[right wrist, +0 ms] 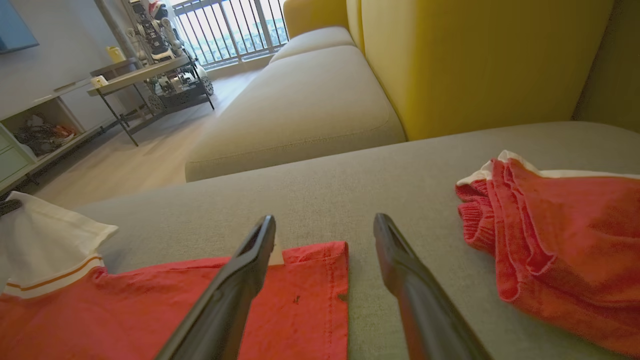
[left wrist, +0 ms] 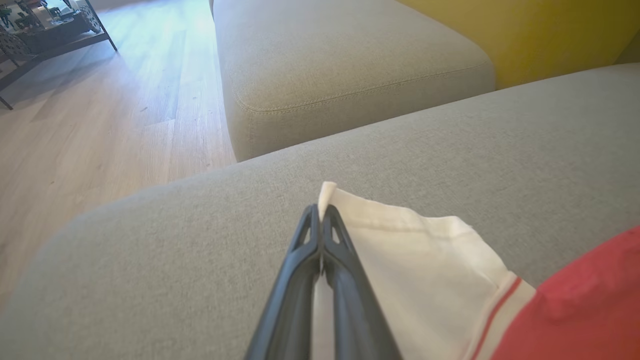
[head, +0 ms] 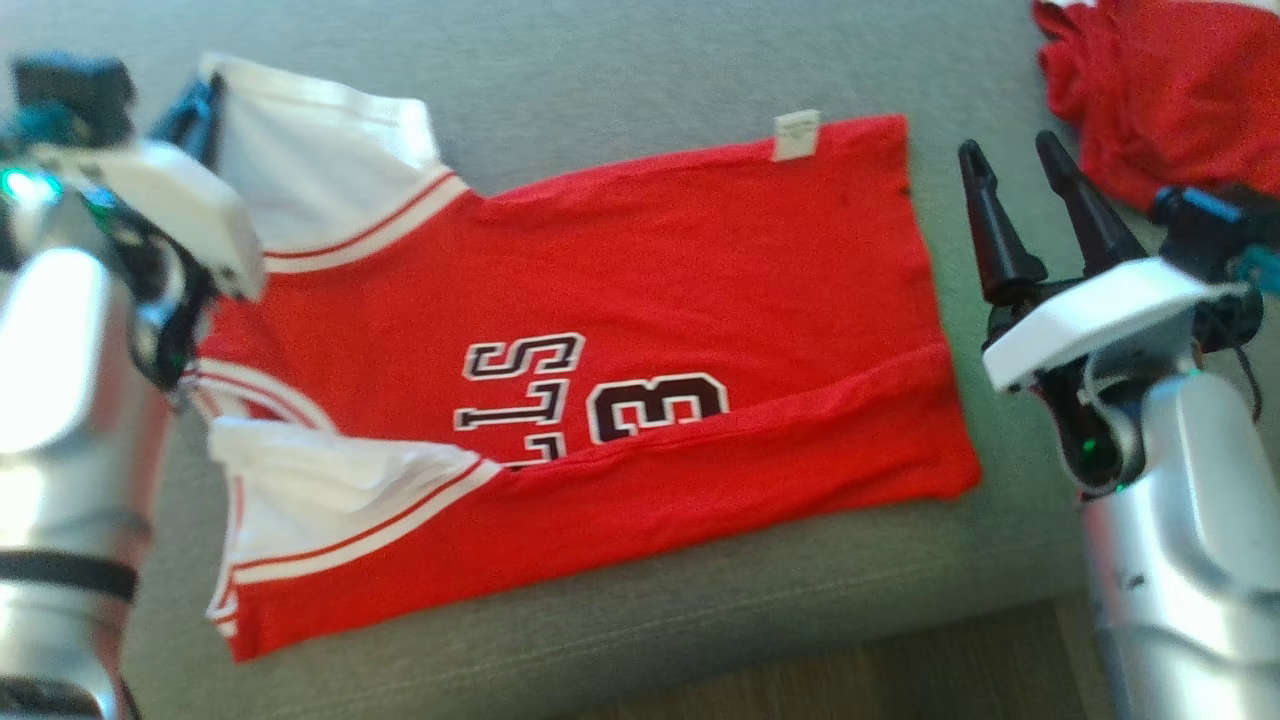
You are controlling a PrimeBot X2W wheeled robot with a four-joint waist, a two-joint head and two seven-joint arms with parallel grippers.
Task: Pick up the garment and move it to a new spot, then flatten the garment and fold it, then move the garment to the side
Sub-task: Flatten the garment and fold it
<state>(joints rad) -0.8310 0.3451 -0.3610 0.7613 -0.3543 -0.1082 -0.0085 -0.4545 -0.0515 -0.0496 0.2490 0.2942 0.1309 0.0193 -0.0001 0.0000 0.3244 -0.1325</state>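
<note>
The jersey [head: 620,330] lies spread on the grey sofa cushion [head: 600,60] at the middle of my head view, collar end toward nine o'clock and hem toward three. Its black-and-white lettering reads sideways: an S and two Ls stacked, the lowest cut off by a fold. Beside them is a 3, and whatever follows it is hidden under the same fold. A small white tag [head: 797,135] sticks out of the side edge near the hem at one o'clock; its print is too blurred to read.

My left wrist view shows what the head view blurs. My left gripper [left wrist: 320,217] is pinched tight on the edge of the white sleeve [left wrist: 415,250], with the cloth's rim poking up between the tips. From the head, that gripper sits at ten o'clock of the jersey. The left wrist view also shows wooden floor [left wrist: 100,125] at ten o'clock.

My right gripper [head: 1008,148] stands at three o'clock, just past the hem, fingers spread wide and holding nothing. In my right wrist view one finger lies over the hem corner and the other over bare cushion; I can't tell whether either touches. That view also shows a yellow backrest [right wrist: 475,60] at twelve and a second bunched red cloth [right wrist: 565,240] at three, apart from the jersey.
</note>
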